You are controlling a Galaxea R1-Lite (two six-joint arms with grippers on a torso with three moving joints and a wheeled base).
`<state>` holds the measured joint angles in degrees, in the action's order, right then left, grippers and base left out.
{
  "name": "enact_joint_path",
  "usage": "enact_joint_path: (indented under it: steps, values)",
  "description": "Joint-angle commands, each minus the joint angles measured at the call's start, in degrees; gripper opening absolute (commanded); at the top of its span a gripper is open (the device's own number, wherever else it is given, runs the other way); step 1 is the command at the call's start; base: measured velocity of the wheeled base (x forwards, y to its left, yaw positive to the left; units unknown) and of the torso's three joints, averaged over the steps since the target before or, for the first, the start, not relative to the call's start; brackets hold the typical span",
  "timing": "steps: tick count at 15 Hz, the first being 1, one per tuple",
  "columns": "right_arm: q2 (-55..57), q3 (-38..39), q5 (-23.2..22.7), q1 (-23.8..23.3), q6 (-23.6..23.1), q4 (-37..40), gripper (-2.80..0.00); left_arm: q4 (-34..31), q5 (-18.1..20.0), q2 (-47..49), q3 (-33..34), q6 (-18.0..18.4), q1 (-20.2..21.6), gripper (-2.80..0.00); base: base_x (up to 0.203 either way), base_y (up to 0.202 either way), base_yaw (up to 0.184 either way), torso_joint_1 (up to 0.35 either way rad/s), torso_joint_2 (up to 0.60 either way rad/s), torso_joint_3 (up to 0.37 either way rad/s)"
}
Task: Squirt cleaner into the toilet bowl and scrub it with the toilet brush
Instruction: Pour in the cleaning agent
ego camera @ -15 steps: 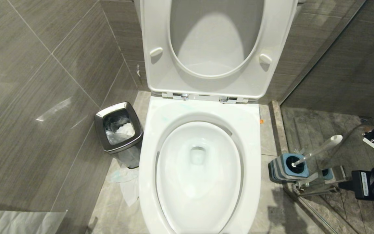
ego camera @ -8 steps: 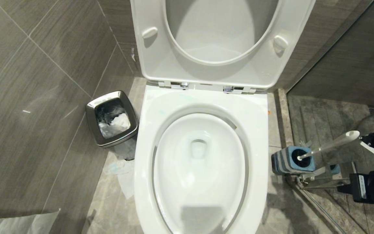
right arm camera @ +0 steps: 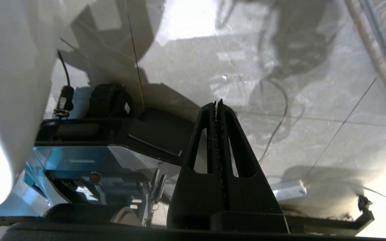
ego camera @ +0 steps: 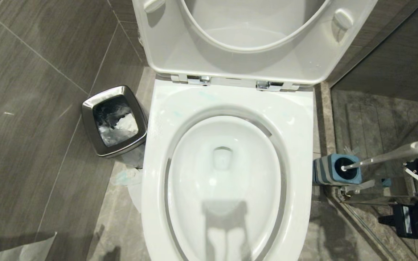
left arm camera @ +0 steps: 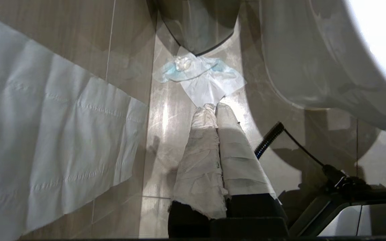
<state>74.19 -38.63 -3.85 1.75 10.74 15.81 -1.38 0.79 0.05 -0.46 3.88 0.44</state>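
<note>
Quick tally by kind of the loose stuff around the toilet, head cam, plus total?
Toilet bowl: 1
Toilet brush: 1
Brush holder: 1
Steel waste bin: 1
Tissue pieces on the floor: 1 clump beside the bin
Hanging paper sheet: 1
Total: 6

The toilet bowl (ego camera: 227, 181) sits in the middle, its seat and lid (ego camera: 252, 43) raised upright behind it. A waste bin (ego camera: 114, 121) stands on the floor just left of the bowl, with paper (ego camera: 131, 181) lying on the floor between them. Right of the bowl stands the holder (ego camera: 336, 174), with the brush (ego camera: 386, 156) in it, its handle tilted away from the bowl.
</note>
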Motion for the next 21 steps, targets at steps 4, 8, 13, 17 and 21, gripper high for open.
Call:
enact_joint_path:
  steps: [4, 8, 13, 17, 21]
  values:
    - [-1.77, 1.28, -0.11, 0.01, 0.07, 0.1, -2.8, 0.06, -0.09, 0.04, 0.02, 0.4, 0.0, -2.8, 0.0, 0.0, 0.0, 0.004, 0.0, -0.197]
    - [-2.04, 2.08, -0.11, 0.01, 0.07, 0.1, -2.8, 0.06, -0.01, 0.04, 0.11, 0.43, 0.01, -2.8, 0.0, 0.0, 0.0, 0.005, 0.0, -0.196]
    - [-2.65, 2.58, -2.18, 0.01, 0.07, -0.39, -2.8, 0.06, 0.0, 0.04, 0.11, 0.27, 0.0, -2.8, 0.0, 0.0, 0.0, 0.002, 0.0, -0.102]
    - [-0.56, 10.13, -3.92, -0.06, -1.2, -16.61, -2.8, 0.15, 0.0, 0.04, 0.17, 0.22, 0.0, -2.8, 0.0, 0.0, 0.0, 0.0, 0.0, 0.0]
    - [11.3, 18.35, -3.56, -0.15, -4.39, -41.32, -2.8, 0.15, -0.3, 0.04, 0.2, -0.42, 0.0, -2.8, 0.0, 0.0, 0.0, 0.0, 0.0, 0.0]
